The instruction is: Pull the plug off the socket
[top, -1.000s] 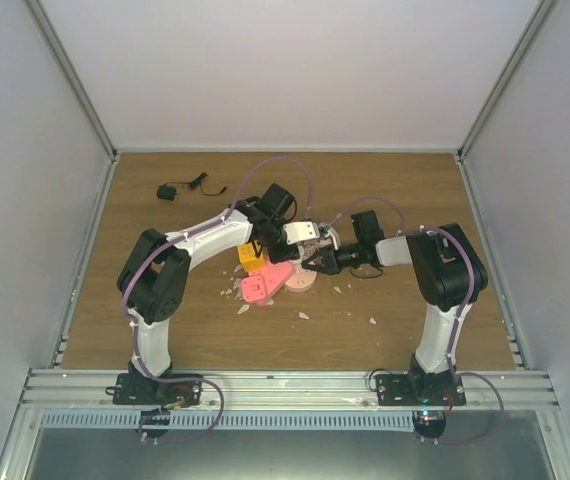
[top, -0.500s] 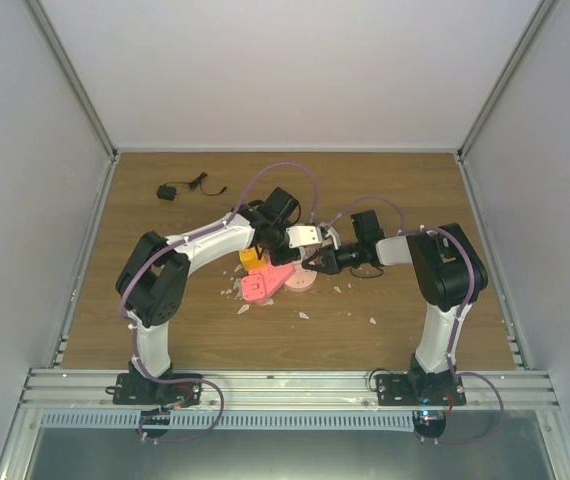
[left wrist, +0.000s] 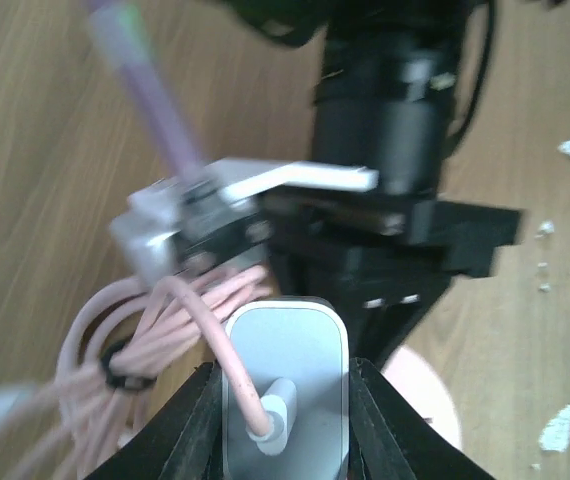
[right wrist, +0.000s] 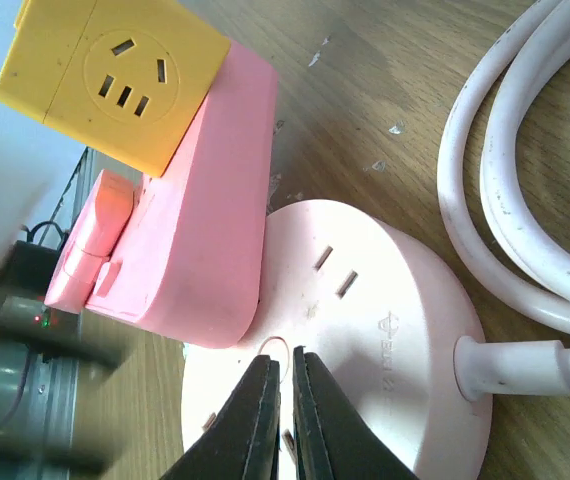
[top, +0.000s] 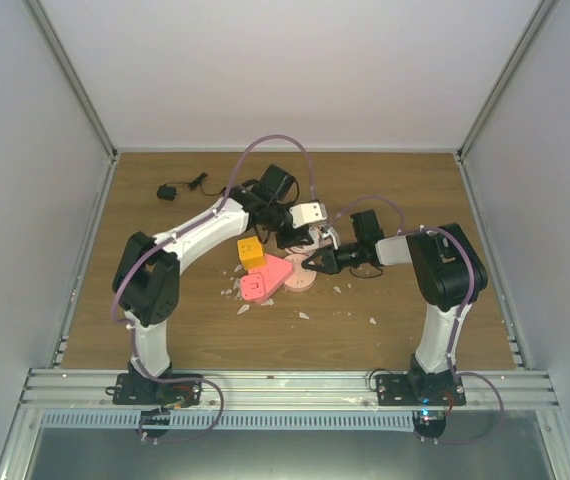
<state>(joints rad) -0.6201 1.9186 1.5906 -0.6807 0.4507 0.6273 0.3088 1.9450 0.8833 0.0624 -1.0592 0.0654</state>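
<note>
The plug (left wrist: 290, 350), a white adapter trailing a bundled pink cable (left wrist: 135, 340), is gripped across its body by the left gripper (left wrist: 283, 400) and is held in the air, touching none of the blocks below. Over the last second the left arm has been raised and swung toward 12 o'clock. A second ago its tip was crowded low against the cluster, just beside the right gripper (top: 317, 263). Daylight is now seen between the two.

The flat pink triangle is left lying near the middle of the table (top: 415, 200). A yellow cube (top: 251, 253) sits at its 11 o'clock, and at its 3 o'clock the socket, a pale round disc (top: 302, 281), is partly overlapped by it. The right gripper's fingers are pinched together with nothing between them, and their tips are pressed down on the disc's face. From this it is judged that the separation has been made while the base was pinned. What likely remains is for the plug to be carried clear and its cable kept from dragging the blocks.
</note>
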